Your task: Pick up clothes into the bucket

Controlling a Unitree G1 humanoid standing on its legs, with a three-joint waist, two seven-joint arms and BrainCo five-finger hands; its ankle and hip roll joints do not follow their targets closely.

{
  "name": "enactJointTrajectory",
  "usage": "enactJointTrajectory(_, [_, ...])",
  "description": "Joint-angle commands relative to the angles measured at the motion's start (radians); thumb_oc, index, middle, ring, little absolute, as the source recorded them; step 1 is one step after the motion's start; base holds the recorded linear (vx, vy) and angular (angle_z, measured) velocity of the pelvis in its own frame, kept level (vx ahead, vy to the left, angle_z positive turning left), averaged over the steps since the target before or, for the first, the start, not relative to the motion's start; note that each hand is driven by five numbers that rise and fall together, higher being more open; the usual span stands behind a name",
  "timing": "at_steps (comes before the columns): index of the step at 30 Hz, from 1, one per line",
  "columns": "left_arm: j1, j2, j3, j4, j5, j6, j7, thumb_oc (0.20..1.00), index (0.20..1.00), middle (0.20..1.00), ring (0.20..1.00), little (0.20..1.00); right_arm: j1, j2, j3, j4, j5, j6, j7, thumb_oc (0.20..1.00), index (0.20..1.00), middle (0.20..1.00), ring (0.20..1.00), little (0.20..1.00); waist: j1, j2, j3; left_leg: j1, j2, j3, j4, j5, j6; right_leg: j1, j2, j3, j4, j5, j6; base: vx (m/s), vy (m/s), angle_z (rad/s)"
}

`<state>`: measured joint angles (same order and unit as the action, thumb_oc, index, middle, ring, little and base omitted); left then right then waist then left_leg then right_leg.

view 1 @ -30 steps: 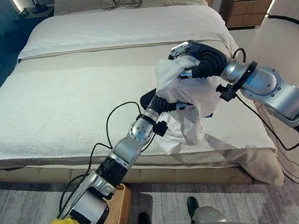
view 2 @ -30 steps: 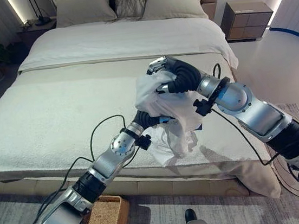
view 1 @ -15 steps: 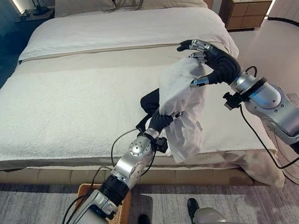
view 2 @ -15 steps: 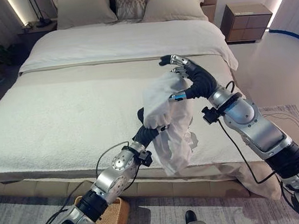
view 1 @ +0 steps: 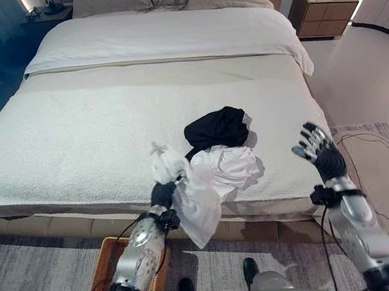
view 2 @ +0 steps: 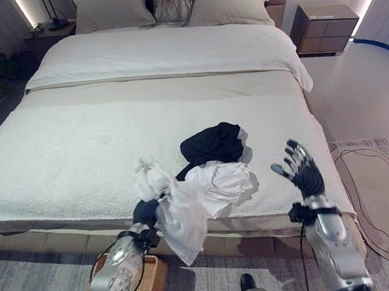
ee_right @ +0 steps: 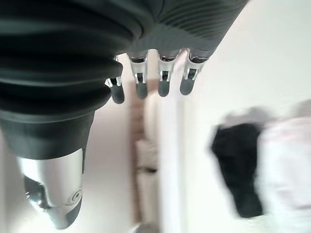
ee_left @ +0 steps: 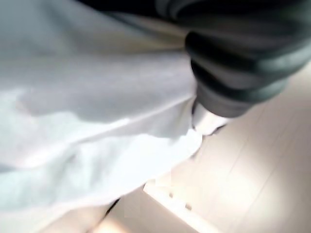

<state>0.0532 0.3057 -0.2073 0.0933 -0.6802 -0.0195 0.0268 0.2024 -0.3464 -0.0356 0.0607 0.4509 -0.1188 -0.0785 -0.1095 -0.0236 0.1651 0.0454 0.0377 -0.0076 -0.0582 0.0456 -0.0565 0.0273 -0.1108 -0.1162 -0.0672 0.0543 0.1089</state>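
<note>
Here, the left hand (view 1: 163, 193) is clenched on a white garment (view 1: 206, 183) at the bed (view 1: 72, 132) edge, one part bunched above the fist, the rest hanging below it over the edge; another white garment lies on the bed at 2 o'clock. A black garment (view 1: 215, 127) lies touching it at 1 o'clock. The right hand (view 1: 319, 150) hangs released, fingers spread, at 3 o'clock. The basket (view 1: 98, 285) sits below, at 7 o'clock. Risk, as judged: the hanging cloth may snag the black garment or slip free. The left fingers are hidden by cloth, and the basket is cut off
</note>
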Motion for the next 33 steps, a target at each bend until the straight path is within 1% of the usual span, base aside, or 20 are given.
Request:
enactJointTrajectory(1, [0.025,0.014,0.132,-0.124,0.036,-0.112,-0.021,0.200,0.200,0.200,0.200,0.200,-0.025,0.020,-0.060,0.055,-0.084,-0.030,-0.005,1.000,1.000,1.000,1.000,1.000,0.019,-0.045,-0.002,-0.081,-0.031,-0.027,0.118,-0.086,0.010,-0.032,-0.016,-0.019,0.125,-0.100,0.019,-0.05,0.003,0.01])
enactJointTrajectory(4, [0.100,-0.001,0.230,-0.134,0.040,-0.133,0.001,0.200,0.200,0.200,0.200,0.200,-0.018,0.042,-0.062,0.221,-0.129,-0.008,-0.022,1.000,1.000,1.000,1.000,1.000,0.035,-0.046,0.022,-0.107,-0.037,-0.039,0.132,-0.084,0.009,-0.052,-0.018,-0.027,0.137,-0.100,0.017,-0.07,0.008,0.04])
enactJointTrajectory(7, [0.152,-0.010,0.314,-0.088,0.050,-0.156,0.035,0.200,0.200,0.200,0.200,0.200,-0.055,0.051,-0.057,0.430,-0.163,0.005,-0.057,1.000,1.000,1.000,1.000,1.000,0.061,-0.043,0.058,-0.141,-0.044,-0.055,0.156,-0.084,0.010,-0.079,-0.023,-0.039,0.160,-0.102,0.015,-0.09,0.018,0.14])
enactJointTrajectory(9, [0.159,0.004,0.337,-0.050,0.079,-0.160,0.051,0.200,0.200,0.200,0.200,0.200,-0.087,0.046,-0.053,0.524,-0.190,0.014,-0.074,1.000,1.000,1.000,1.000,1.000,0.074,-0.038,0.073,-0.170,-0.051,-0.065,0.172,-0.077,0.010,-0.101,-0.028,-0.050,0.172,-0.099,0.016,-0.08,0.031,0.17])
enactJointTrajectory(11, [0.161,0.040,0.357,-0.005,0.133,-0.168,0.072,0.200,0.200,0.200,0.200,0.200,-0.124,0.031,-0.046,0.630,-0.231,0.018,-0.095,1.000,1.000,1.000,1.000,1.000,0.088,-0.033,0.093,-0.201,-0.057,-0.076,0.194,-0.077,0.009,-0.124,-0.039,-0.060,0.192,-0.098,0.018,-0.08,0.044,0.26])
enactJointTrajectory(14, [0.160,0.095,0.357,0.076,0.208,-0.173,0.093,0.200,0.200,0.200,0.200,0.200,-0.175,0.003,-0.032,0.736,-0.265,0.031,-0.121,1.000,1.000,1.000,1.000,1.000,0.104,-0.022,0.129,-0.251,-0.069,-0.090,0.232,-0.077,0.012,-0.163,-0.056,-0.070,0.228,-0.099,0.018,-0.08,0.062,0.22])
enactJointTrajectory(16, [0.137,0.118,0.345,0.166,0.227,-0.169,0.107,0.203,0.203,0.203,0.203,0.203,-0.211,-0.023,-0.022,0.791,-0.289,0.036,-0.135,1.000,1.000,1.000,1.000,1.000,0.111,-0.018,0.160,-0.293,-0.078,-0.096,0.272,-0.080,0.016,-0.198,-0.070,-0.071,0.263,-0.101,0.018,-0.10,0.075,0.20])
enactJointTrajectory(20, [0.065,0.127,0.311,0.327,0.255,-0.167,0.153,0.200,0.200,0.200,0.200,0.200,-0.274,-0.051,0.005,0.851,-0.318,0.040,-0.169,1.000,1.000,1.000,1.000,1.000,0.119,-0.008,0.210,-0.363,-0.087,-0.106,0.329,-0.084,0.021,-0.264,-0.088,-0.073,0.326,-0.111,0.014,-0.08,0.069,0.21])
enactJointTrajectory(22, [0.014,0.131,0.303,0.398,0.269,-0.167,0.199,0.200,0.200,0.200,0.200,0.200,-0.304,-0.058,0.015,0.855,-0.318,0.035,-0.190,1.000,1.000,1.000,1.000,1.000,0.120,-0.010,0.242,-0.399,-0.091,-0.108,0.357,-0.088,0.022,-0.300,-0.093,-0.073,0.362,-0.121,0.011,-0.10,0.052,0.11])
enactJointTrajectory(24, [-0.035,0.139,0.300,0.457,0.276,-0.167,0.233,0.200,0.200,0.200,0.200,0.200,-0.323,-0.061,0.023,0.831,-0.311,0.029,-0.203,1.000,1.000,1.000,1.000,1.000,0.118,-0.017,0.270,-0.443,-0.094,-0.110,0.387,-0.084,0.024,-0.342,-0.099,-0.073,0.392,-0.122,0.006,-0.10,0.036,0.10])
enactJointTrajectory(25, [-0.067,0.144,0.295,0.495,0.284,-0.170,0.253,0.200,0.200,0.200,0.200,0.200,-0.338,-0.061,0.030,0.833,-0.307,0.026,-0.210,1.000,1.000,1.000,1.000,1.000,0.119,-0.020,0.284,-0.462,-0.095,-0.107,0.409,-0.093,0.025,-0.360,-0.100,-0.069,0.411,-0.131,0.005,-0.08,0.033,0.08])
enactJointTrajectory(29, [-0.168,0.165,0.279,0.586,0.298,-0.169,0.321,0.200,0.200,0.200,0.200,0.200,-0.385,-0.064,0.051,0.794,-0.283,0.009,-0.235,1.000,1.000,1.000,1.000,1.000,0.113,-0.035,0.344,-0.549,-0.097,-0.107,0.476,-0.100,0.027,-0.446,-0.104,-0.061,0.478,-0.143,-0.001,-0.10,0.026,0.03])
enactJointTrajectory(30, [-0.193,0.170,0.273,0.607,0.298,-0.169,0.330,0.200,0.200,0.200,0.200,0.200,-0.395,-0.065,0.053,0.789,-0.278,0.005,-0.241,1.000,1.000,1.000,1.000,1.000,0.112,-0.039,0.355,-0.569,-0.097,-0.107,0.490,-0.102,0.027,-0.466,-0.105,-0.058,0.489,-0.146,-0.001,-0.08,0.011,-0.04])
enactJointTrajectory(32, [-0.228,0.186,0.269,0.647,0.306,-0.166,0.356,0.200,0.200,0.200,0.200,0.200,-0.409,-0.067,0.063,0.774,-0.266,-0.003,-0.253,1.000,1.000,1.000,1.000,1.000,0.107,-0.045,0.355,-0.621,-0.098,-0.109,0.513,-0.104,0.027,-0.517,-0.108,-0.058,0.511,-0.151,-0.003,-0.03,0.005,-0.01])
enactJointTrajectory(33, [-0.229,0.187,0.269,0.648,0.306,-0.166,0.355,0.206,0.206,0.206,0.206,0.206,-0.410,-0.067,0.062,0.775,-0.266,-0.004,-0.253,1.000,1.000,1.000,1.000,1.000,0.107,-0.045,0.355,-0.624,-0.098,-0.109,0.515,-0.105,0.027,-0.520,-0.108,-0.058,0.513,-0.152,-0.003,-0.05,0.009,0.03])
